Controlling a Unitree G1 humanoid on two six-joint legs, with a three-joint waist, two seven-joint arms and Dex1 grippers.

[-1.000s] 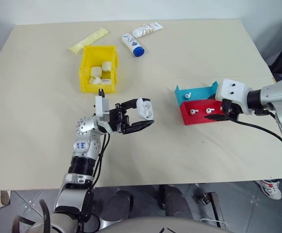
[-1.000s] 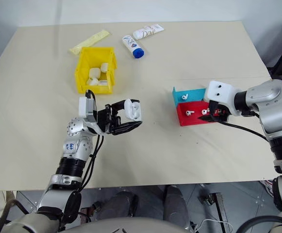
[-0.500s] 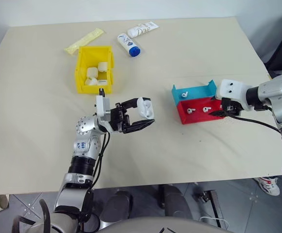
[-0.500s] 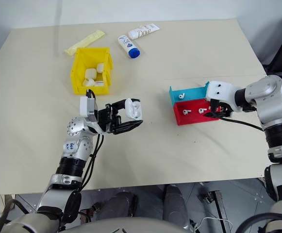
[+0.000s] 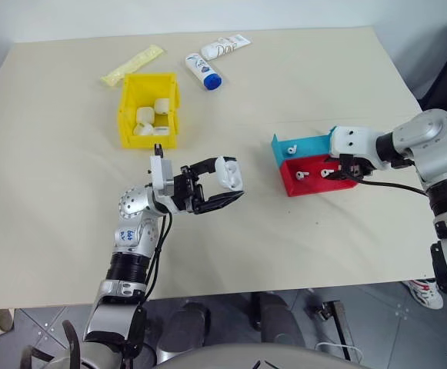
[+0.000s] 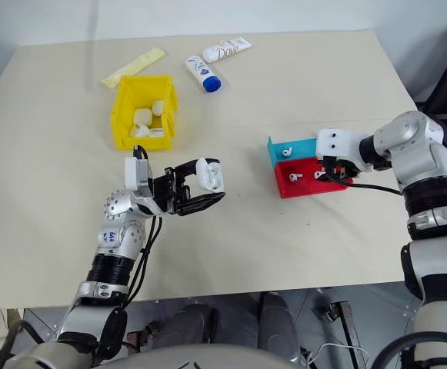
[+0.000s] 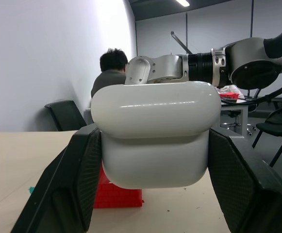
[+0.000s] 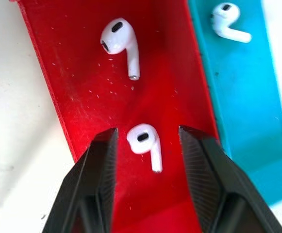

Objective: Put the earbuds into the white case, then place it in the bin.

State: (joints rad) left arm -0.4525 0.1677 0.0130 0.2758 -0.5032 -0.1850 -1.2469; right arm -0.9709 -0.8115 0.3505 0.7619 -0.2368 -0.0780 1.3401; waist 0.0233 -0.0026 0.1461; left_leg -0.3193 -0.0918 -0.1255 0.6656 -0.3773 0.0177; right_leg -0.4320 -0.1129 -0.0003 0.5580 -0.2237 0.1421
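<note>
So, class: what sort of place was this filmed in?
Probably a robotics lab or office workroom: a plain beige table set with sorting trays, a seated person and black office chairs behind, glass partitions beyond.

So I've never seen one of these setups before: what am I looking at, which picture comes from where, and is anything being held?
A two-armed humanoid robot stands at a table. Two pictures come from its head, one from each wrist. The left hand is shut on the white case, held above the table. The right hand is open around one of the earbuds in the red tray, not yet gripping. Another earbud lies in the teal tray. Further back is the yellow bin holding white items, plus two tubes and a yellow packet.
</note>
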